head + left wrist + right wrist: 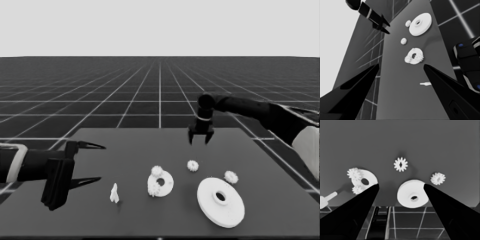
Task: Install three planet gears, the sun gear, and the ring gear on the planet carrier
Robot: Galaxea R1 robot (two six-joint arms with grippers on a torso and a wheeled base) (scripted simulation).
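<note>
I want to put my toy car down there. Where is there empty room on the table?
Bare table lies at the far side, between the left gripper and the right gripper. It is crowded nearer: the thin white piece, the smaller round part carrying two gears, two loose gears, and the larger round part.

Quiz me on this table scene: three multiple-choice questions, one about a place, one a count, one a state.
1. Where is the right gripper?
A. above the table's far edge
B. on the larger round part
C. by the thin white piece

2. How many gears sit on the smaller round part?
A. none
B. two
C. four

3. How are the right gripper's fingers?
A. open, empty
B. shut on a gear
C. shut on the larger round part

Answers: 1 A, it hangs beyond every part. 2 B, two gears overlap its rim; two more lie loose. 3 A, its wrist view shows a bare gap.
</note>
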